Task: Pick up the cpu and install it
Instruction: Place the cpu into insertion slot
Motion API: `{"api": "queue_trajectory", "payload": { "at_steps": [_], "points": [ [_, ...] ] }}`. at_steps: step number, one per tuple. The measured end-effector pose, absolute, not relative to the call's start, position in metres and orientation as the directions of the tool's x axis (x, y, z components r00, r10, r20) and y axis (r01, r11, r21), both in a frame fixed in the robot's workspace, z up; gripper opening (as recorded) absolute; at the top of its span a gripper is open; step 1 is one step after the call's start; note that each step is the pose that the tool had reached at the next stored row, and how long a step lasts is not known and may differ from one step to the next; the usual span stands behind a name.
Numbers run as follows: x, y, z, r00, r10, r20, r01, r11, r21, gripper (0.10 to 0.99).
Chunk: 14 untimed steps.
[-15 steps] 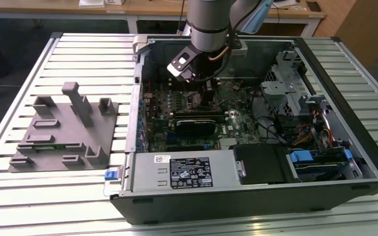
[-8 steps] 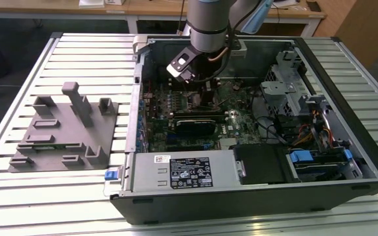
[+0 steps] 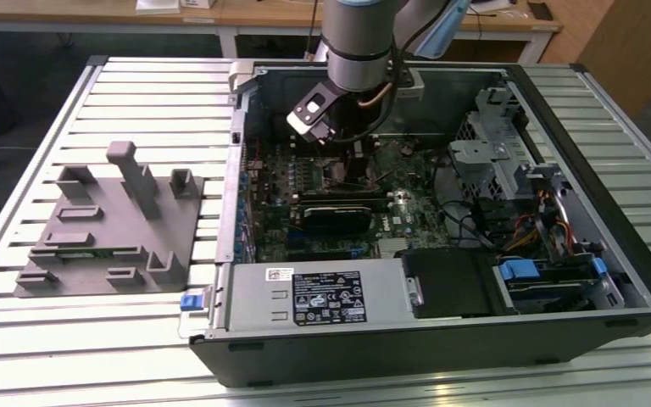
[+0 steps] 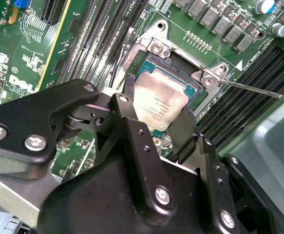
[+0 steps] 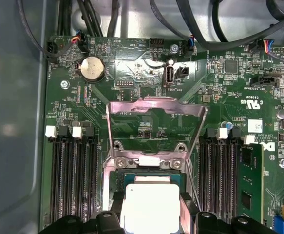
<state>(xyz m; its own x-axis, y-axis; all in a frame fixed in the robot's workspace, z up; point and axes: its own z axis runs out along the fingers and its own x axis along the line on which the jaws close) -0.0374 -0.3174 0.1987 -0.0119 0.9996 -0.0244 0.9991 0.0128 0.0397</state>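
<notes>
My gripper point(image 4: 157, 114) is closed on the cpu point(image 4: 156, 100), with one finger on each of two opposite edges. It is inside the open computer case point(image 3: 439, 339), which lies toward the edge of the tabletop point(image 3: 77, 339) on the exterior view's right. The cpu is just over the socket point(image 5: 146, 174); I cannot tell if it already touches. The load plate point(image 5: 156, 105) stands raised. I judge the chip must be level and square to the socket frame and go straight down without sliding, because the contacts below probably bend easily.
</notes>
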Motion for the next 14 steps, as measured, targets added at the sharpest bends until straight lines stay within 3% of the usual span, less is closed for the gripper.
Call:
{"api": "queue_trajectory", "payload": {
  "at_steps": [14],
  "points": [
    [-0.0374, -0.3168, 0.1952, -0.012, 1.0, -0.025, 0.999, 0.013, 0.04, 0.533]
  ]
}}
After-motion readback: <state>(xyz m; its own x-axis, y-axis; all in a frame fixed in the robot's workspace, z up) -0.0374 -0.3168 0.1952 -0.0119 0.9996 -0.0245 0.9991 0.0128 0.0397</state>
